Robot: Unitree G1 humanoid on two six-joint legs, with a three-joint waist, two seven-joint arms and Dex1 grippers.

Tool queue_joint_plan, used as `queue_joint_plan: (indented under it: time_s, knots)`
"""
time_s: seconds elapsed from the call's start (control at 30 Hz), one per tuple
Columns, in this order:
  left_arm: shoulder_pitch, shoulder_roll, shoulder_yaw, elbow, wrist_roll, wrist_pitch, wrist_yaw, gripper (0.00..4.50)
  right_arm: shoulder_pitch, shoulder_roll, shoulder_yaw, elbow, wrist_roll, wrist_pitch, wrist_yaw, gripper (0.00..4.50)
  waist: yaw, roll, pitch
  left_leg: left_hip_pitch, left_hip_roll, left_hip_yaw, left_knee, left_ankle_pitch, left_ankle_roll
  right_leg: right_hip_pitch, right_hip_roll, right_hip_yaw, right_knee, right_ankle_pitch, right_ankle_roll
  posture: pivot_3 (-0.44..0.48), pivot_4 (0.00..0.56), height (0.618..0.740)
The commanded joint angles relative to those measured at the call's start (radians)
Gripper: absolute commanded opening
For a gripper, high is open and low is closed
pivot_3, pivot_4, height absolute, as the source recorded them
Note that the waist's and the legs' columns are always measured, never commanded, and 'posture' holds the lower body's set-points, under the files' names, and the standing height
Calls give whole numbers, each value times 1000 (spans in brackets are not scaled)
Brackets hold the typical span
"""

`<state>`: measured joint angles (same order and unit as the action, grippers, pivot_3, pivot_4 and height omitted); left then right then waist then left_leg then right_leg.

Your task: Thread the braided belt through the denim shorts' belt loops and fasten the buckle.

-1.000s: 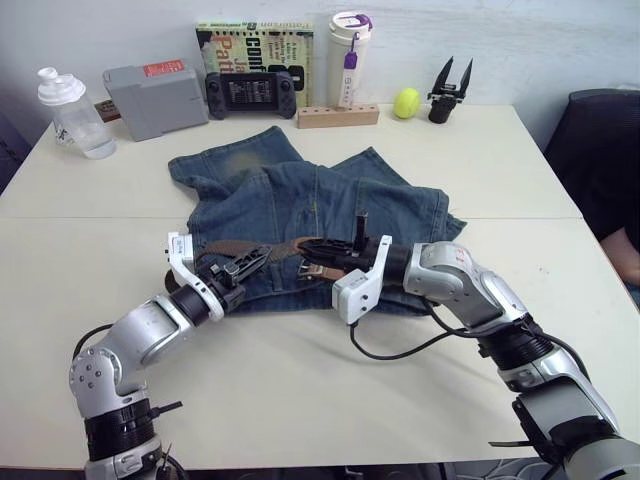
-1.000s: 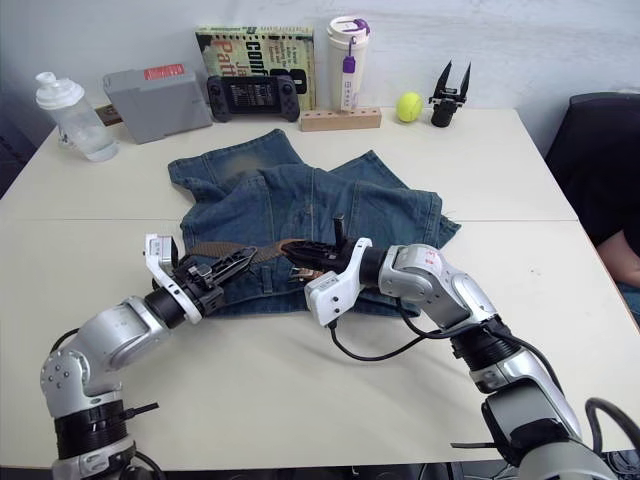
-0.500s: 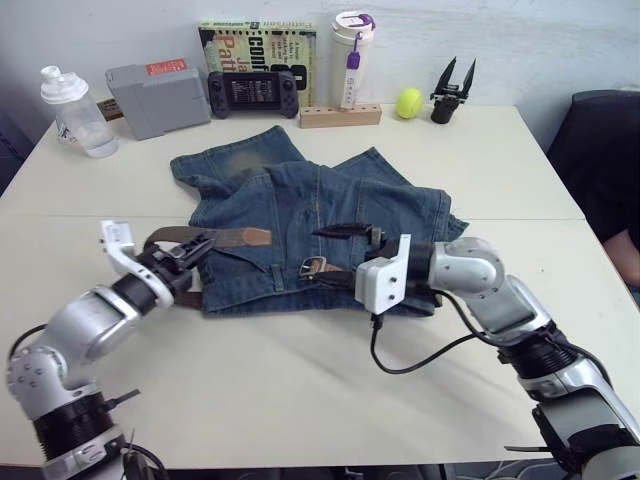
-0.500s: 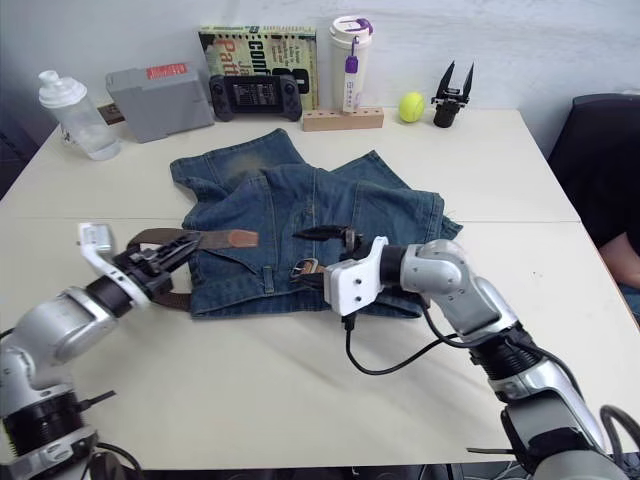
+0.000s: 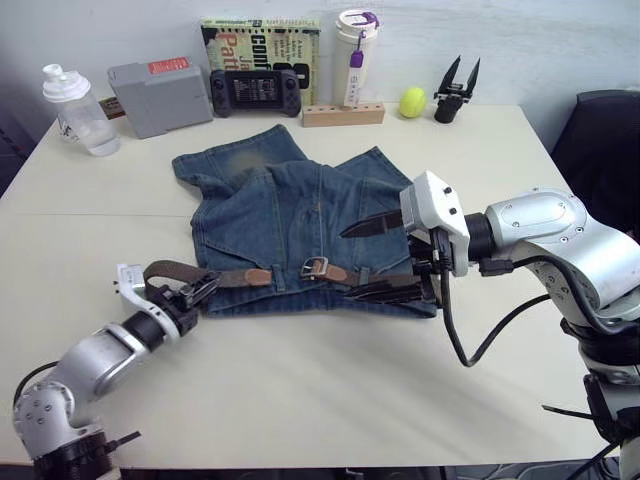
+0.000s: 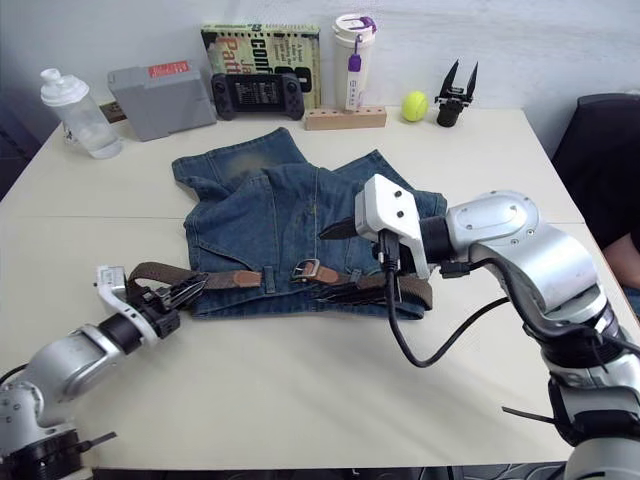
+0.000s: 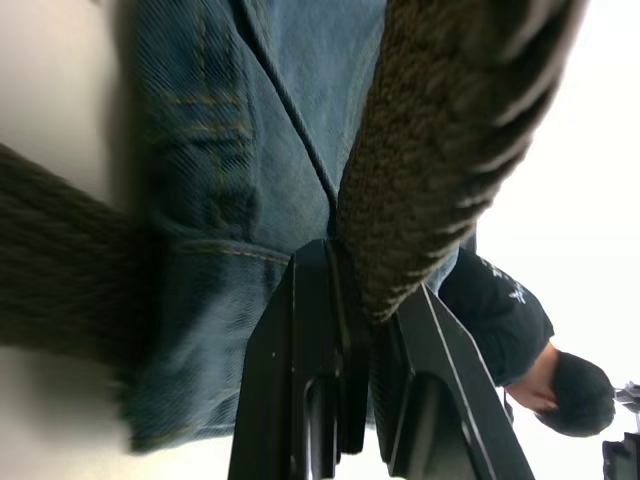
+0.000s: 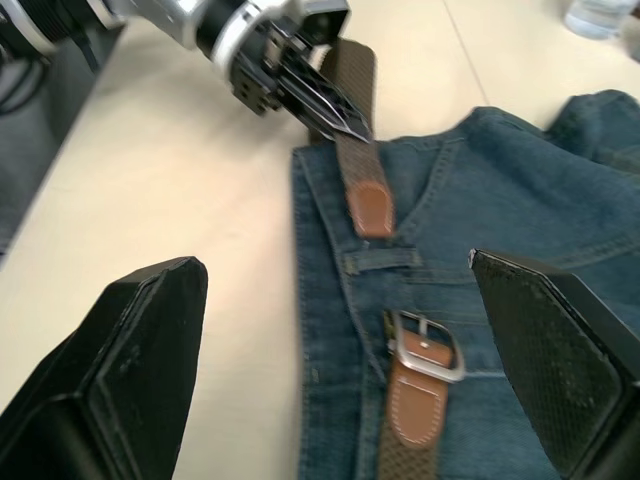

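1. Denim shorts lie on the table, mid-table, waistband towards the robot.
2. Braided belt runs along the waistband; its loose end loops off the shorts' left edge into the left gripper.
3. Buckle sits on the waistband, right of the belt's free tip.
4. Left gripper is at the shorts' left edge, on the belt loop.
5. Right gripper hangs above the waistband's right part.
6. Behind the shorts, along the far edge, left to right: bottle, box, game console, book, tumbler, ball, spare gripper.
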<state>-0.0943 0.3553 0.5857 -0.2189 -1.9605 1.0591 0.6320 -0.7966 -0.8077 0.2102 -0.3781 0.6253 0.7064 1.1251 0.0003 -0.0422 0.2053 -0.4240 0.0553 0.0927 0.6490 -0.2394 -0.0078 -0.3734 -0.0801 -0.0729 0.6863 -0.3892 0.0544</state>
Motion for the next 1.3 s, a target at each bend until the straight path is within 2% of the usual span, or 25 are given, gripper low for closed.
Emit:
queue_joint_plan:
  time_s: [0.03,0.23,0.57,0.87,0.97,1.17,1.3]
  knots:
    - [29,-25,-30,-75,-12,-74,81,0,-29,-5,-59,-27,24,18,1,4467,-2,0,0,0,0,0,0,0,0,0,0,0,-1,0,0,0,150,693]
    - [40,9,-102,-129,-12,-127,126,0,-37,-4,-67,-16,-2,15,-4,4467,-1,0,0,0,0,0,-1,2,-3,0,1,0,-2,0,0,0,150,693]
    - [-17,79,-94,-134,-12,-190,203,0,-37,-6,-70,-7,-12,20,-11,4467,-1,0,0,0,0,0,-1,2,-3,1,1,0,-4,0,1,0,150,693]
    - [12,113,-187,-198,-12,-198,247,0,-38,-3,-58,11,-55,-2,-7,4467,-2,0,0,0,0,1,-2,2,-3,2,1,0,-7,0,1,0,150,693]
    - [25,166,-217,-206,-12,-194,248,0,-36,-6,-57,13,-67,-5,-6,4467,-2,1,0,0,0,1,-2,2,-3,2,1,0,-7,0,1,0,150,693]
    - [29,267,-204,-196,-12,-203,243,0,-29,-7,-57,13,-77,-3,-1,4467,-2,1,1,0,0,1,-2,2,-3,2,1,0,-7,0,1,0,150,693]
    - [-1,282,-223,-208,-12,-223,263,0,-29,-2,-55,16,-83,-4,-2,4467,-1,2,1,0,0,1,-3,2,-4,2,1,0,-8,0,1,0,150,693]
